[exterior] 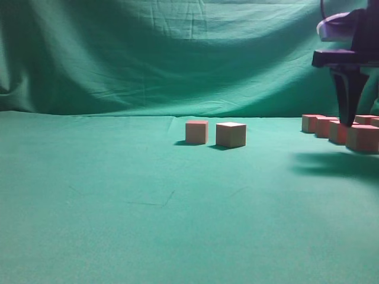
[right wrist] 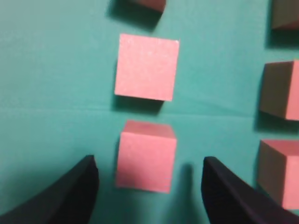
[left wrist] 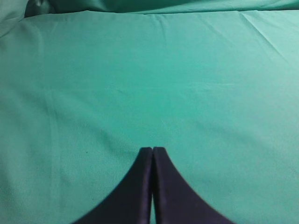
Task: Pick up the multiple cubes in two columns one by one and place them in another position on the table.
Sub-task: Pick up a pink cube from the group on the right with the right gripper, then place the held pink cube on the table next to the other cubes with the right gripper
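Several pink cubes [exterior: 331, 127] stand in two columns at the right of the green table. Two more cubes [exterior: 196, 132] [exterior: 231, 135] stand side by side at the table's middle. My right gripper [right wrist: 148, 169] is open and hangs over the columns; in the exterior view [exterior: 349, 121] its fingers point down just above the cubes. The nearest cube of the left column [right wrist: 146, 156] lies between its fingers, untouched, with another cube [right wrist: 147, 66] beyond it. My left gripper [left wrist: 152, 149] is shut and empty over bare cloth; it does not show in the exterior view.
The table [exterior: 118, 201] is covered in green cloth, and a green cloth backdrop [exterior: 148, 53] hangs behind it. The right column's cubes [right wrist: 280, 88] stand close to the right finger.
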